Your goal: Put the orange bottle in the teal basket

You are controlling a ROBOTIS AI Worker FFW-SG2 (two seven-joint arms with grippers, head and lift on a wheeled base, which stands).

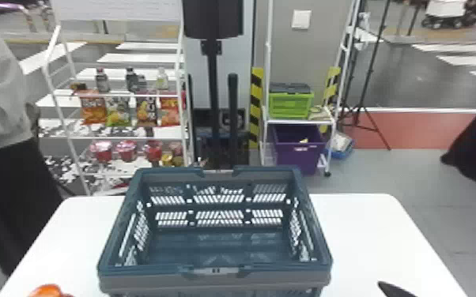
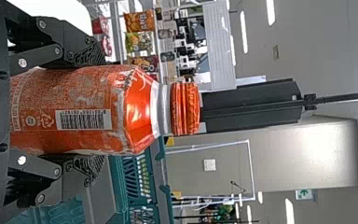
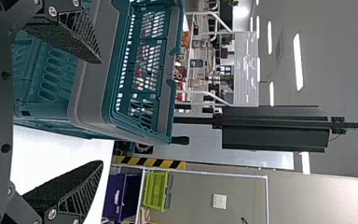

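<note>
Orange bottle is held upright, cap upward, between the fingers of the left end effector, at the near left, outside the teal basket. The basket is seated at the middle of the white desk. The right end effector is located at the near right, fingers spread wide.

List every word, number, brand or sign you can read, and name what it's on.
Nothing can be quoted reliably.
Orange bottle: label print and barcode digits, too small.
Snack bags: lettering, too small.
Purple bin: label, too small.
White board: faint lines, unreadable.
Green-and-white sign: symbols, no readable words.
</note>
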